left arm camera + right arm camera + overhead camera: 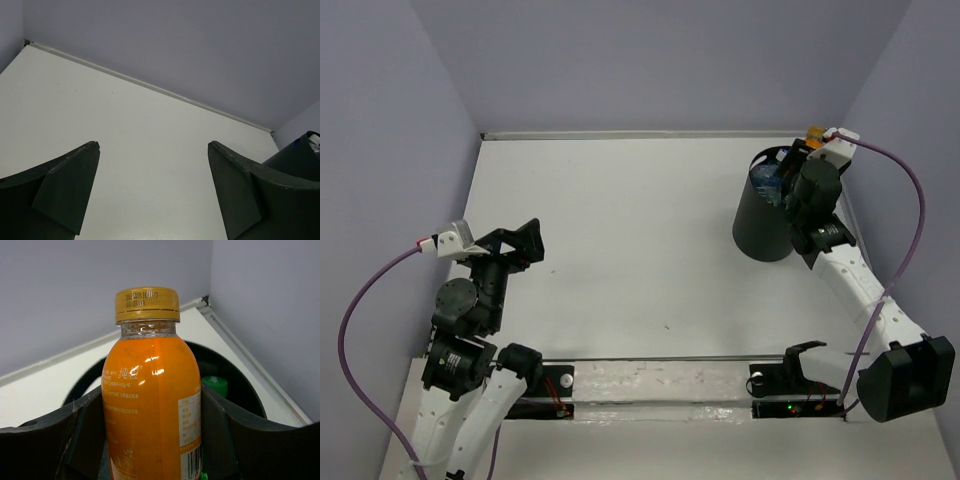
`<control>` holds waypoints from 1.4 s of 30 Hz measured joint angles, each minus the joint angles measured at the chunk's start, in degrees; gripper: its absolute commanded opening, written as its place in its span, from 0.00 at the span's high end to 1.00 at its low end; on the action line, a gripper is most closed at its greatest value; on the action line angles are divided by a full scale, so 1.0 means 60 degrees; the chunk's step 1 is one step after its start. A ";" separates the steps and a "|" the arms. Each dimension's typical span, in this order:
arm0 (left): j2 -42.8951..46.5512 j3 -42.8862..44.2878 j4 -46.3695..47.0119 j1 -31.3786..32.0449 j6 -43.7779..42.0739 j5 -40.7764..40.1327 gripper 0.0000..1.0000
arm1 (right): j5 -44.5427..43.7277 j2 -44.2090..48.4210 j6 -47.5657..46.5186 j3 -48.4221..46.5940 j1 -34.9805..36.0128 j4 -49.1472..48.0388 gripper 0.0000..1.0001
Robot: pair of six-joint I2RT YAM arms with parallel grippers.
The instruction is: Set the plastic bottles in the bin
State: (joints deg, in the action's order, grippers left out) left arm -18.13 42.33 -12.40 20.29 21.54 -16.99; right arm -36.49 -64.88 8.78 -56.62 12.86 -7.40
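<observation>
Dangling the orange bottle over the bin, pinching it in the right gripper; probably just needing a release next. Idling the left gripper, spread wide.

Left hand gapes wide on its folded arm; right hand, arm stretched forward, clamps the orange bottle.

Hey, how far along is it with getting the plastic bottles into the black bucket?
Nearly done. Done: no bottle shows on the white table, and the tall black cylindrical bin already holds at least one; a green cap shows inside. In hand: the right gripper is shut on the orange plastic bottle with a gold cap, above the bin's opening. Left: release it. The left gripper is open and empty.
</observation>
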 measured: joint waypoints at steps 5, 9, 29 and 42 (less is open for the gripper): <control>0.0000 0.0000 0.0000 0.0007 0.0004 0.0000 0.01 | -0.0222 0.0055 0.0313 0.0627 -0.0033 0.0095 0.38; 0.0000 0.0000 0.0000 0.0040 0.0004 -0.0007 0.01 | -0.0372 0.0448 0.0528 0.0958 -0.0073 0.0095 0.11; -0.0007 -0.0062 0.0055 0.0044 0.0040 -0.0215 0.01 | 0.3770 0.2918 0.1738 0.0419 -0.0076 0.1111 0.00; -0.0616 0.0328 0.0404 0.0044 0.0069 0.1770 0.01 | 1.4659 0.2758 0.5792 0.1293 -0.0073 -0.4018 0.00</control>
State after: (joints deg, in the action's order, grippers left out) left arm -21.82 44.29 -9.98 20.56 21.96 -6.37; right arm 51.46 -48.34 43.53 -48.86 12.43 -31.51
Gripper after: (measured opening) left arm 0.990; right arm 0.995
